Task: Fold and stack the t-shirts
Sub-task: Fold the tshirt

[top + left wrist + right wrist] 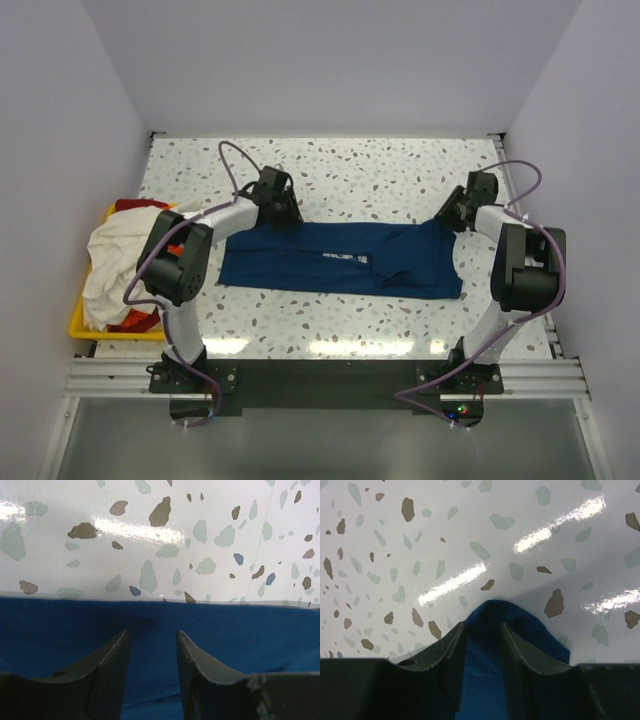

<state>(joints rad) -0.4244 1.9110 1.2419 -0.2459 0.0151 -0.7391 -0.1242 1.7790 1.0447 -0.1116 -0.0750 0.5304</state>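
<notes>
The navy blue t-shirt (340,258) lies spread across the middle of the table, smooth on the left and rumpled on the right. My left gripper (277,207) hovers at its far edge, well in from the left corner. In the left wrist view the gripper (152,636) is open, with flat blue cloth (240,635) showing under the gap. My right gripper (455,213) is at the far right corner. In the right wrist view it (482,626) is closing on a bunched peak of the navy cloth (492,611) that fills the narrow gap. The print is visible.
A yellow bin (78,325) stands at the table's left edge. It holds a cream-white shirt (115,255), a red one (135,205) and a bit of orange one (176,248). White walls close in the table on three sides.
</notes>
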